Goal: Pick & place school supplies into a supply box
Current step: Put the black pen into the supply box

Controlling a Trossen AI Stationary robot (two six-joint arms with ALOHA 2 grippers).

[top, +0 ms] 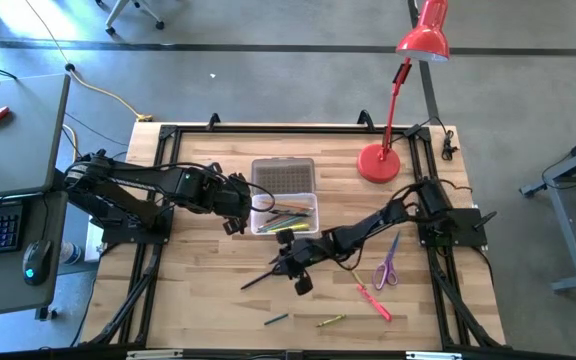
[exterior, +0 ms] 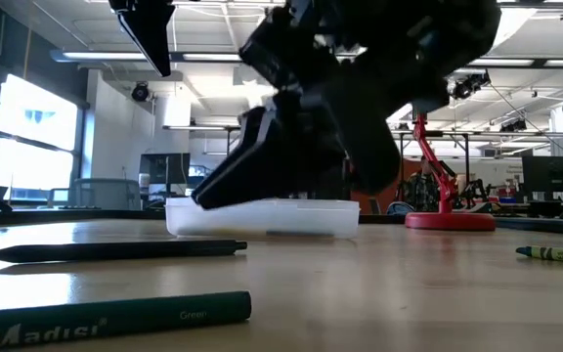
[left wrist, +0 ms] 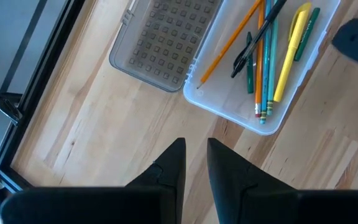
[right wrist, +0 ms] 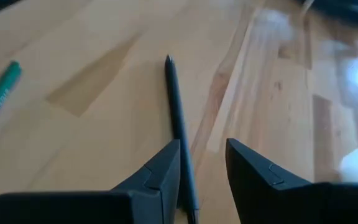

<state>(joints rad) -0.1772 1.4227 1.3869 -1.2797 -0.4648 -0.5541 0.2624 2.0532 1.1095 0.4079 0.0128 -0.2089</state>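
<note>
The clear supply box [top: 286, 214] stands mid-table and holds several pencils and pens [left wrist: 267, 56]. Its ribbed lid [top: 283, 177] lies open on the table behind it. My left gripper [top: 234, 212] hovers at the box's left end, slightly open and empty [left wrist: 194, 163]. My right gripper [top: 294, 264] is open just above the far end of a black pen [right wrist: 178, 118], with one finger on each side. The pen lies flat on the table [exterior: 115, 251]. Purple scissors [top: 386, 270], a red marker [top: 374, 300], a yellow crayon [top: 330, 321] and a green crayon [top: 275, 320] also lie on the table.
A red desk lamp [top: 380, 160] stands at the far right of the table. The green crayon [exterior: 106, 318] and the yellow crayon [exterior: 558, 254] lie near the front edge. A black frame runs round the table. A desk with a keyboard stands off to the left.
</note>
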